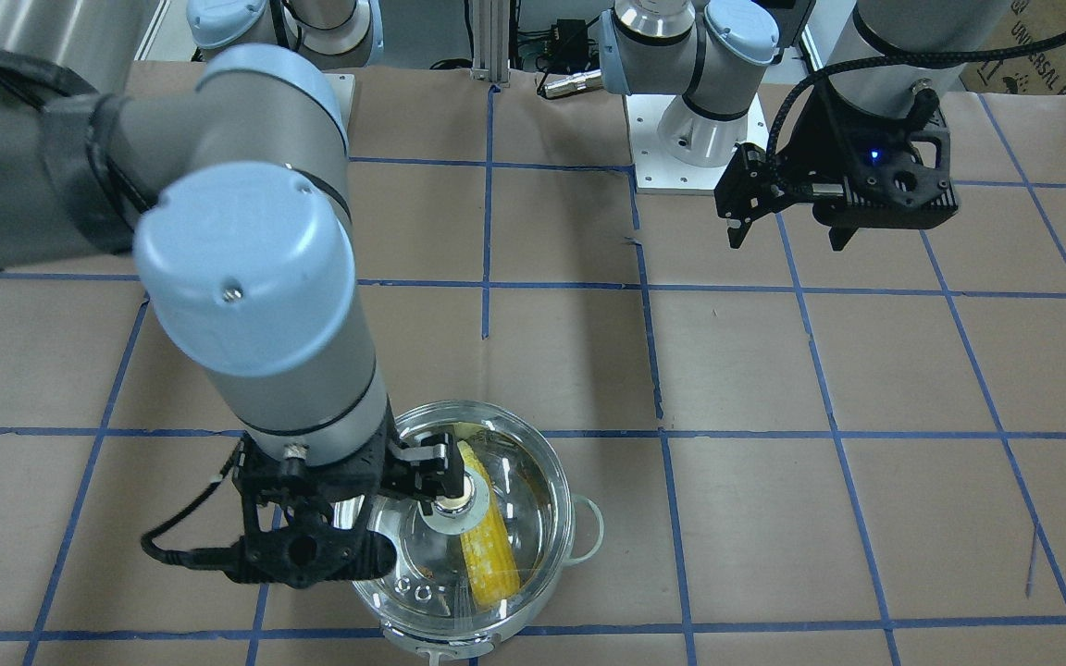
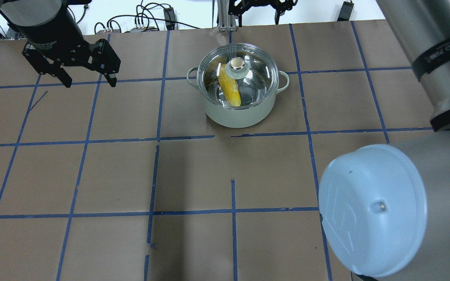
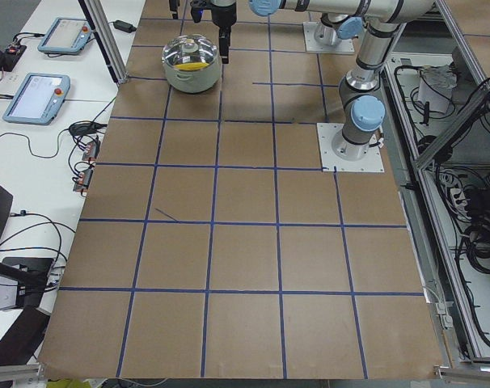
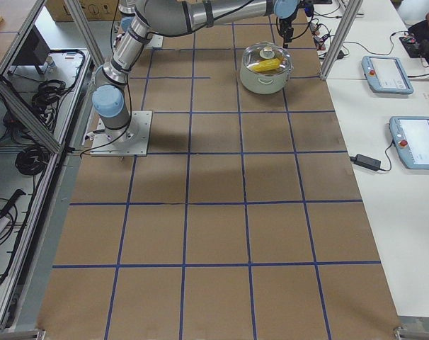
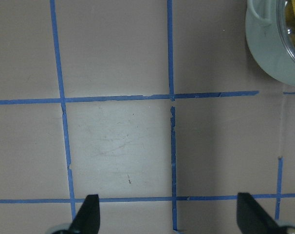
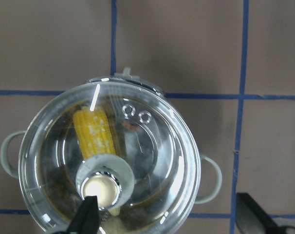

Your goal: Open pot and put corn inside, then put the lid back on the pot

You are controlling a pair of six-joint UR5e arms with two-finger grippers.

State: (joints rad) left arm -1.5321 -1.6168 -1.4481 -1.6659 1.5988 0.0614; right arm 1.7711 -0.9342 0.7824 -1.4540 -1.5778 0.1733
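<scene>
**A:** Over on the far side of the table [image 2: 193, 175], the round steel pot [image 2: 240, 113] with pale-green loop handles stands closed, the clear glass lid [image 2: 260, 74] seated on its rim.

**B:** And the yellow corn cob [image 2: 229, 88] lies inside, under the glass, just beside the cream knob [image 2: 237, 63]!

**A:** Right gripper [image 6: 167, 200] hangs above that lid, fingers spread wide, one tip over the knob.

**B:** Left gripper [image 2: 91, 84], fingers spread too, hovers over blue-taped brown paper, well apart from the pot.
</scene>
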